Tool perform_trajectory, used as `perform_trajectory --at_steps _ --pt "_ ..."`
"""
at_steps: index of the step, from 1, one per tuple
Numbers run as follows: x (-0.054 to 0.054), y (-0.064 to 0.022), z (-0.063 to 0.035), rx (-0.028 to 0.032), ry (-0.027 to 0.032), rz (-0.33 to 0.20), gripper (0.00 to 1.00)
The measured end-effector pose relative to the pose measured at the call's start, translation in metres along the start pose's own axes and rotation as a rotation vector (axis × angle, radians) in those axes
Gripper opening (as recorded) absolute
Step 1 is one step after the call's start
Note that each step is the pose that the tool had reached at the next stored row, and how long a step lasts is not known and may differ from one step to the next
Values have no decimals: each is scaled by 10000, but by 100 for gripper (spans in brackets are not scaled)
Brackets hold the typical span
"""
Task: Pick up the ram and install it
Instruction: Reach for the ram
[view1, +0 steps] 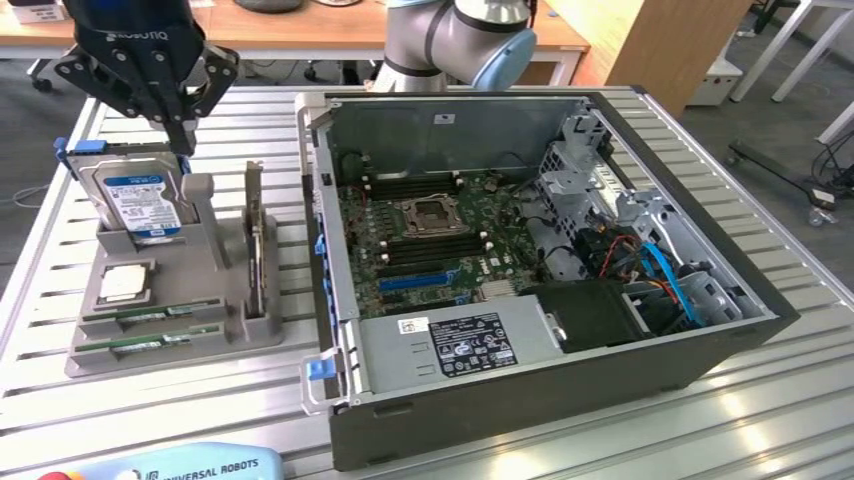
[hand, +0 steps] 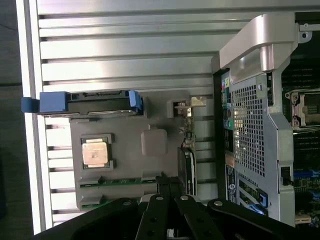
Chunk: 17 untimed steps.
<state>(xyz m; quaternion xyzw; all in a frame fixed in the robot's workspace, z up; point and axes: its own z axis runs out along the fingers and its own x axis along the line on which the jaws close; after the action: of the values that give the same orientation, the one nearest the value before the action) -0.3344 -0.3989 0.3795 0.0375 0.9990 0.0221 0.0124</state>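
Exterior view gives me the black two-finger gripper (view1: 182, 138) hanging high over the grey plastic holder block (view1: 174, 360). Its fingers are clenched together on nothing, and in the wrist view the two fingertips (hand: 163, 185) meet with no gap.

The long, thin green circuit-board ram (view1: 147, 318) is not in the grasp. It sits in a narrow slot of the holder, below the fingers and well apart from them. This is the end of the holder farthest from the silver hard drive with the blue-white label (view1: 138, 200). A second green stick (view1: 144, 343) sits in the next slot, just beside the first one.

For the pick, I think I must first release the fingers wide. Then I would turn the wrist so the pads close across the thin thickness of the stick, not along its length. I would centre on the middle of the stick, so that it does not tip when lifted. I would also come down straight, because the slot walls and the neighbour stick would be close on both sides of the fingers. The upright dark expansion card (view1: 254, 238) stands near too, so I judge a sideways approach as risky.

The ram looks narrow and flat, green, with small dark chips and a pale label on its face. In the wrist view the ram (hand: 115, 181) shows as a slim green strip. I expect it is light but easy to bend, so a moderate grip seems right.
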Motion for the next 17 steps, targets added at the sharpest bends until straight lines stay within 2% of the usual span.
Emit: perform_trajectory --at_steps 17 --pt "266 -21 15 0 0 0 10"
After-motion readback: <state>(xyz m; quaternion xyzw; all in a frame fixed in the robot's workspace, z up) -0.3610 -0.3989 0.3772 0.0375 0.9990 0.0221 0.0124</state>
